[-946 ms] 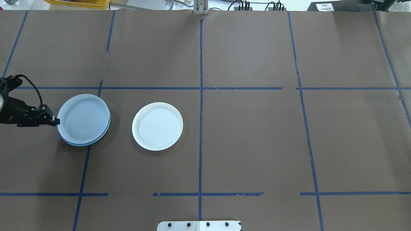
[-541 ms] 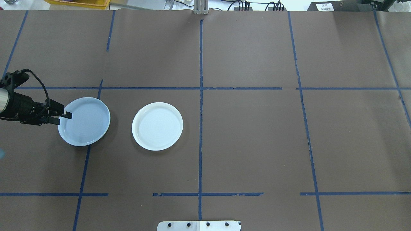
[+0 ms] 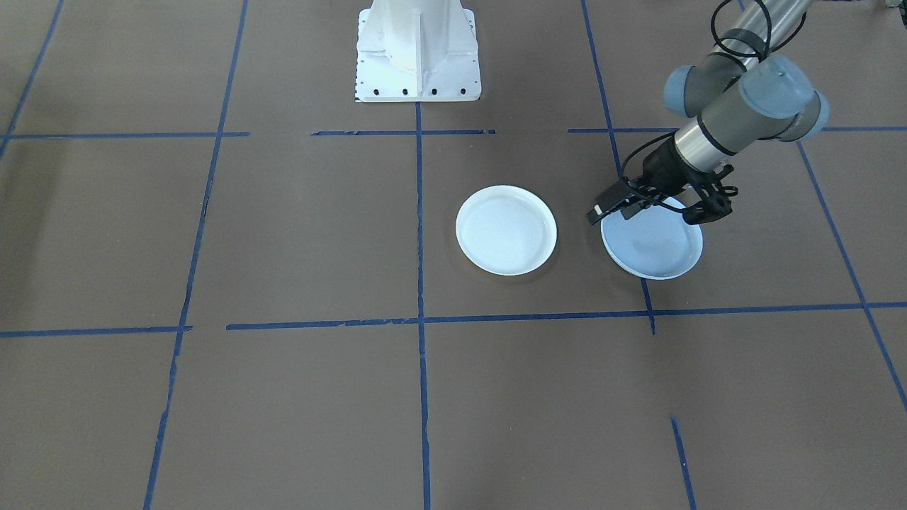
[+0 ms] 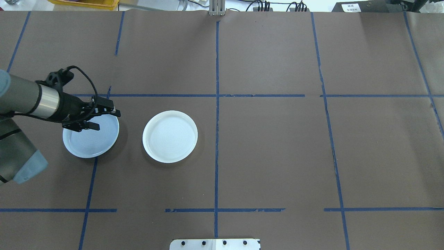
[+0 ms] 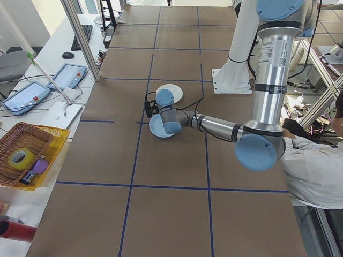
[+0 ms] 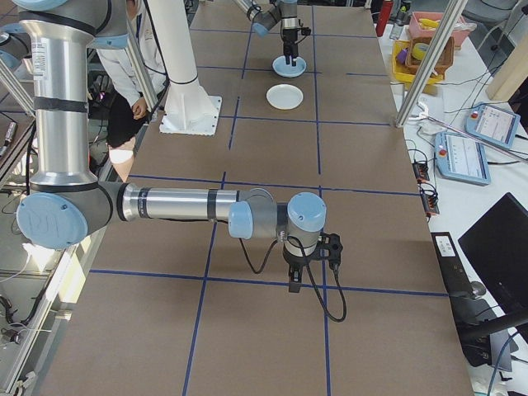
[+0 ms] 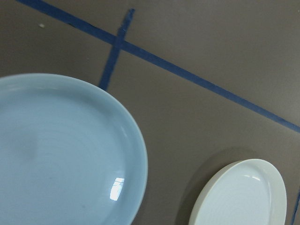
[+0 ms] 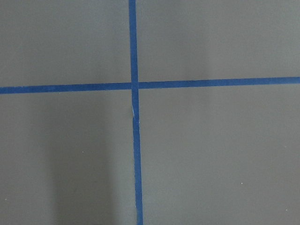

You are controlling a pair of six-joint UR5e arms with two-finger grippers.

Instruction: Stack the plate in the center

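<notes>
— What's nearest us?

— The pale blue plate (image 3: 655,249), flat on the brown table (image 3: 297,397), on a blue tape line (image 3: 648,301).

— And the left gripper (image 3: 615,207)?

— It hovers over the plate's far edge, fingers apart with nothing between them.

— The white one?

— The white plate (image 3: 506,229) lies just beside the blue one, apart from it, nearer the middle tape line.

— Farther back?

— The robot's white base (image 3: 418,49).

— The right gripper (image 6: 295,282)?

— Well apart from both plates, pointing down at bare table; I cannot tell how its fingers stand.
</notes>
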